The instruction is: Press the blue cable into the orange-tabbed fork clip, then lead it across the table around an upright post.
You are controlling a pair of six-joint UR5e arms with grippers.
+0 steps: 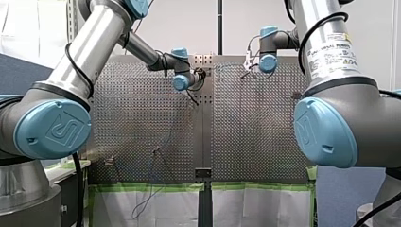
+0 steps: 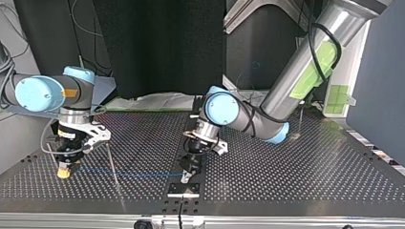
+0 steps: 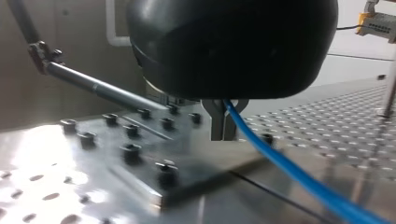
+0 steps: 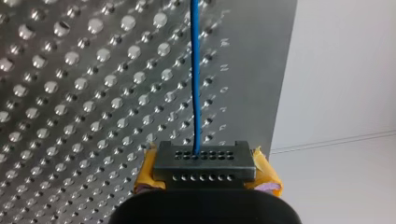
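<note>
As blue cable [image 2: 129,174] runs between them, left end effector [image 3: 223,126] pinches it, right end effector [image 2: 63,170] grips connector [image 4: 204,161].

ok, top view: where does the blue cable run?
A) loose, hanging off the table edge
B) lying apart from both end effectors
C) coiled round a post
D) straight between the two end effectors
D: the blue cable stretches in a straight line from my right end effector at the view's left to my left end effector near the middle.
</note>
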